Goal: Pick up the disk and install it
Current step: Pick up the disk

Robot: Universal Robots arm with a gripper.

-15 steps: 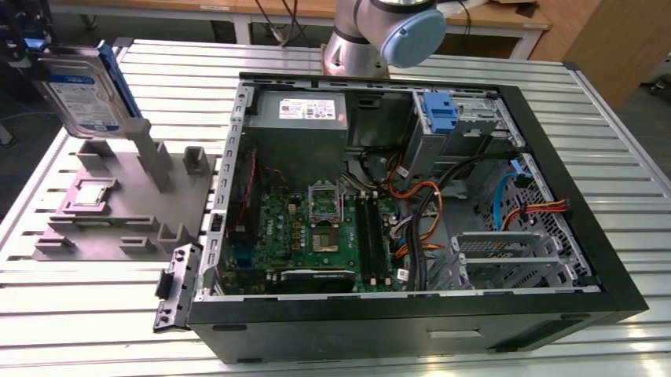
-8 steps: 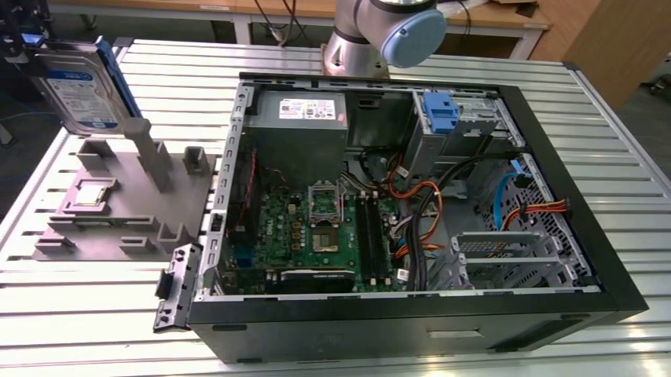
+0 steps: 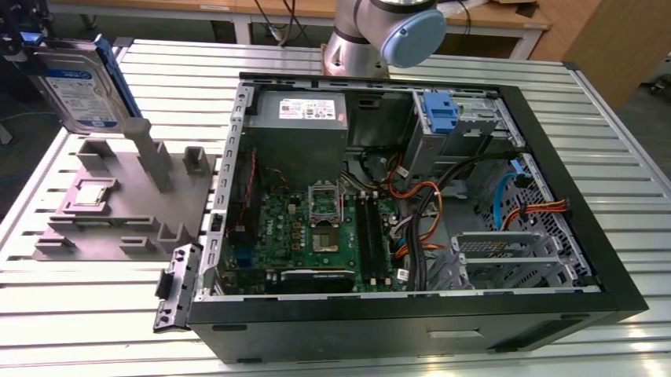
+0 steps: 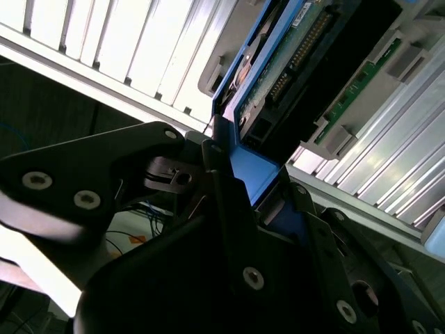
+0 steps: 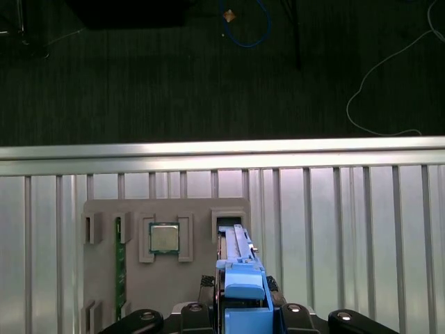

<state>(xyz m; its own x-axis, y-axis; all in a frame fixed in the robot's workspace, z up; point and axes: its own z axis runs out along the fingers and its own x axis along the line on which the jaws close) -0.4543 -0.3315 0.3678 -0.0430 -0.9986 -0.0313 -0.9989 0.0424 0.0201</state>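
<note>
In the exterior view, the disk [image 3: 75,82] stands upright at 10 o'clock, label toward the camera, over the 11 o'clock corner of the grey fixture plate [image 3: 121,203] on the slatted table [image 3: 94,314]. The open computer case [image 3: 419,196] lies just beside the plate at its 3 o'clock. The arm base [image 3: 383,35] sits at the case's 12 o'clock. In the second wrist view, the jaws are closed on the disk's blue frame [image 4: 254,174], clamping it from both sides. In the first wrist view, a processor [image 5: 165,238] rests in a plate pocket.
</note>
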